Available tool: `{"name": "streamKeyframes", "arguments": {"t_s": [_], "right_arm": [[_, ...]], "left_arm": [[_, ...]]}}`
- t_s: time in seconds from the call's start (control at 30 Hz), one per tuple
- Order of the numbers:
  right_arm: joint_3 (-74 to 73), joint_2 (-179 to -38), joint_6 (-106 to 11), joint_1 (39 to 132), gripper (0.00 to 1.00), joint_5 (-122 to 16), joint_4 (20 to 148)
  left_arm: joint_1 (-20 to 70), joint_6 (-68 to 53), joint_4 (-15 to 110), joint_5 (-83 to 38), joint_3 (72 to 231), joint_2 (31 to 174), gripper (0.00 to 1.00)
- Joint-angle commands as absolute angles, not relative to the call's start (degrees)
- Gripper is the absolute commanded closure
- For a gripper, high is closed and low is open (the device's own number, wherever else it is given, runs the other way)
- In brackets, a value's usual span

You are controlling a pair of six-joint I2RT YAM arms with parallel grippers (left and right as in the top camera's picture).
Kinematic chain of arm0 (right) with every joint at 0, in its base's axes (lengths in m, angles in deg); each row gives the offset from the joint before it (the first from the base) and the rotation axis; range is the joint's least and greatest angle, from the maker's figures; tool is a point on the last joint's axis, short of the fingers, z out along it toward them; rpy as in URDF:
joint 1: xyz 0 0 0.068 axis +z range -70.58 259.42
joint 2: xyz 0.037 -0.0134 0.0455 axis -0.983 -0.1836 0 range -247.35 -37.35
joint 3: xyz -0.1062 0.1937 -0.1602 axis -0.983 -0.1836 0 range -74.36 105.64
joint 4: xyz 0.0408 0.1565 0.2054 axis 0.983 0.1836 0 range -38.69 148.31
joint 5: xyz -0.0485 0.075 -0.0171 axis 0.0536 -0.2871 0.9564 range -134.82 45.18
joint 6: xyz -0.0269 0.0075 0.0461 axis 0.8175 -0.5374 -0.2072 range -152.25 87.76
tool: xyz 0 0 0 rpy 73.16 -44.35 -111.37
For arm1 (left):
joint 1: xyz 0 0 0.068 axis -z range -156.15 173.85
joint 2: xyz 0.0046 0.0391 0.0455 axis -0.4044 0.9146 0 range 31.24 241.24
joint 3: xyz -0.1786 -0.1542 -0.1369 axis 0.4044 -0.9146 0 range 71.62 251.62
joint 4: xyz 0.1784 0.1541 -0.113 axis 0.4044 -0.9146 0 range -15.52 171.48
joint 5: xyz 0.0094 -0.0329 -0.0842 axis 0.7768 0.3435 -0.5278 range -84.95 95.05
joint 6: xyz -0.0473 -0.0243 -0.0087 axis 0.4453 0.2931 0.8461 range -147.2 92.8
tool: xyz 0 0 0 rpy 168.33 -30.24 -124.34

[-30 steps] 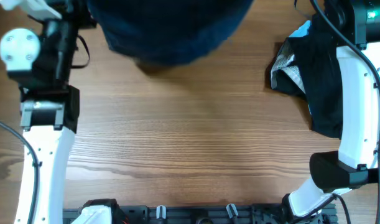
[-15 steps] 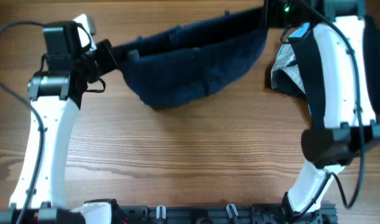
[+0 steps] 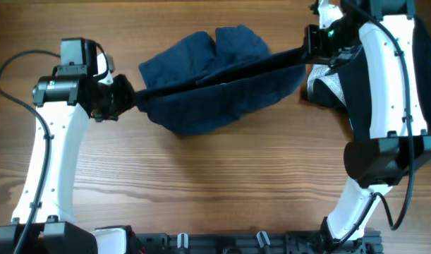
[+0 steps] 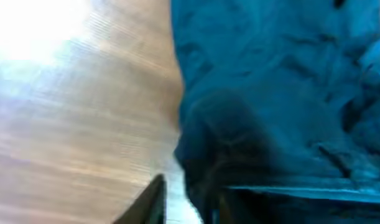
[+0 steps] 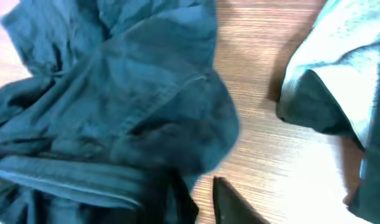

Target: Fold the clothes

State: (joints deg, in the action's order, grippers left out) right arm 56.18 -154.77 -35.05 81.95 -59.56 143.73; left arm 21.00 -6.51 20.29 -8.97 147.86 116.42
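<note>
Seemingly the shorts [image 3: 215, 92] are lying spread toward the table's [image 3: 215, 183] far edge, waistband [image 3: 222, 75] running straight between left gripper [image 3: 128, 99] and right gripper [image 3: 308, 48] for flattening; whether either is clamping, I cannot tell.

Open across the bare near half of the brown wooden table [image 3: 215, 183]. Barred at the back by crumpled navy-blue cloth shorts [image 3: 215, 95], taut between left gripper [image 3: 130, 99] and right gripper [image 3: 308, 51]. Seemingly crowded far right by a heaped black pale-lined garment [image 3: 345, 88].
</note>
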Motion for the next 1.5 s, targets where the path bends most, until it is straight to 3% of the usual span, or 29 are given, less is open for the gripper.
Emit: {"name": "streamKeyframes", "arguments": {"t_s": [0.0, 0.3, 0.37, 0.53, 0.67, 1.1, 1.23, 1.27, 1.3, 1.37, 1.4, 1.47], "right_arm": [[56.75, -153.33, -35.29, 79.56, 0.61, -53.93, 143.47], [56.75, -153.33, -34.94, 79.56, 0.60, -53.93, 143.47], [56.75, -153.33, -35.01, 79.56, 0.53, -53.95, 143.47], [56.75, -153.24, -34.73, 79.61, 0.43, -56.75, 143.47], [56.75, -153.22, -33.76, 80.46, 0.41, -58.71, 143.47], [56.75, -153.18, -32.41, 82.47, 0.39, -56.50, 143.44], [56.75, -153.20, -32.43, 82.58, 0.39, -56.99, 143.44], [56.75, -153.29, -32.43, 82.82, 0.42, -58.23, 143.42], [56.75, -153.31, -32.41, 83.15, 0.52, -59.50, 143.42], [56.35, -153.42, -32.43, 84.52, 0.85, -60.42, 143.16], [56.13, -153.55, -32.41, 85.60, 0.96, -60.46, 143.16], [55.06, -153.64, -32.41, 88.61, 0.96, -60.59, 143.03]], "left_arm": [[18.86, -6.16, 18.08, -2.90, 147.97, 116.82, 0.66], [19.62, -6.47, 17.36, -6.07, 147.97, 116.82, 0.65], [20.89, -7.23, 17.36, -7.01, 147.97, 116.80, 0.68], [26.07, -7.23, 16.97, -7.90, 147.97, 116.80, 0.52], [29.70, -7.23, 15.61, -8.03, 147.97, 116.73, 0.48], [34.68, -7.06, 10.26, -10.15, 147.97, 116.62, 0.54], [34.66, -7.45, 11.15, -4.69, 147.97, 116.64, 0.47], [34.60, -7.45, 13.25, -1.80, 147.97, 116.64, 0.46], [34.62, -7.47, 16.29, 0.21, 147.97, 116.64, 0.45], [34.62, -7.49, 21.97, 1.56, 147.97, 116.82, 0.51], [34.62, -7.47, 24.84, 1.54, 147.97, 117.10, 0.66], [34.62, -7.45, 30.41, 1.54, 147.97, 117.98, 0.96]]}}
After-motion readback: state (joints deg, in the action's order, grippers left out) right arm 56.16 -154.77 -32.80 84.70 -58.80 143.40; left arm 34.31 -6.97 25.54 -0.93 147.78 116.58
